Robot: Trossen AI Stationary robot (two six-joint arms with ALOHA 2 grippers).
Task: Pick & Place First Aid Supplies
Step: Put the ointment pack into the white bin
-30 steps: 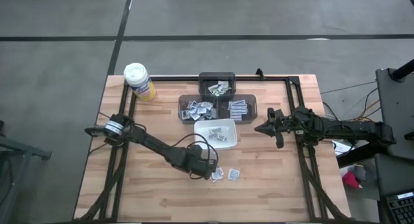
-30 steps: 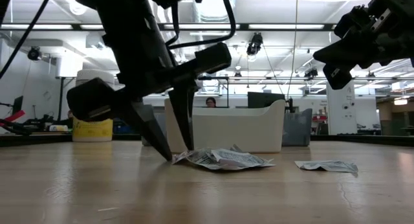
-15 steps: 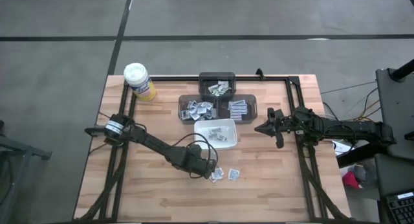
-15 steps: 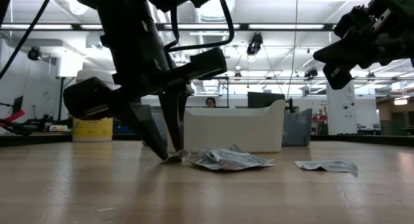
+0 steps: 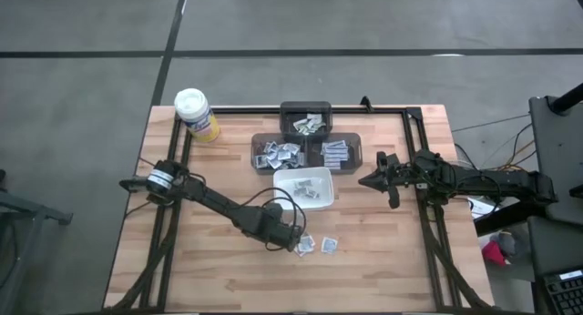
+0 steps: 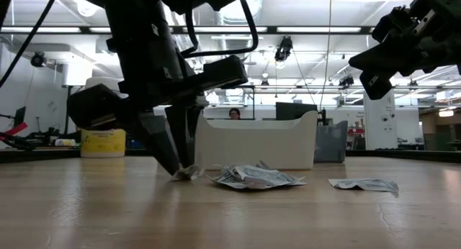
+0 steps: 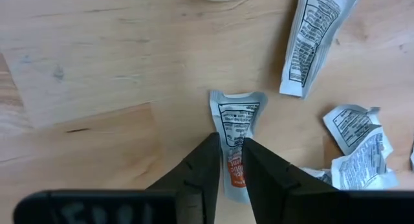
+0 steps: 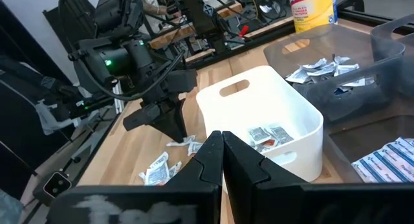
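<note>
Several small white packets lie loose on the wooden table near its front middle. One of them, a narrow packet (image 7: 236, 117) with orange print, is between the fingers of my left gripper (image 7: 229, 149), which is still part open and points steeply down (image 6: 178, 170). Other packets (image 7: 314, 39) (image 7: 359, 146) lie flat beside it, on the side of the table's right edge (image 5: 328, 245). More packets lie in the white dish (image 5: 282, 180). My right gripper (image 5: 364, 181) hangs shut above the table's right part, holding nothing (image 8: 223, 143). My left gripper is closing on the narrow packet across its width, at the orange-printed end (image 7: 234, 160), between its two fingertips. The fingers come from above, slanting steeply down. The packet is crumpled between the tips and rests on the table (image 6: 189, 173).
Three dark bins (image 5: 307, 120) (image 5: 278, 153) (image 5: 339, 153) with packets stand behind the white dish. A yellow canister with a white lid (image 5: 196, 115) stands at the far left corner. A black frame runs along the table's edges. Bare wood lies at the near left.
My left gripper's fingers have drawn closer together at the packet's end while the hand moved a little to the left and tipped slightly. The packet has crumpled between the tips and now stands a little apart from the heap, toward the table's left.
</note>
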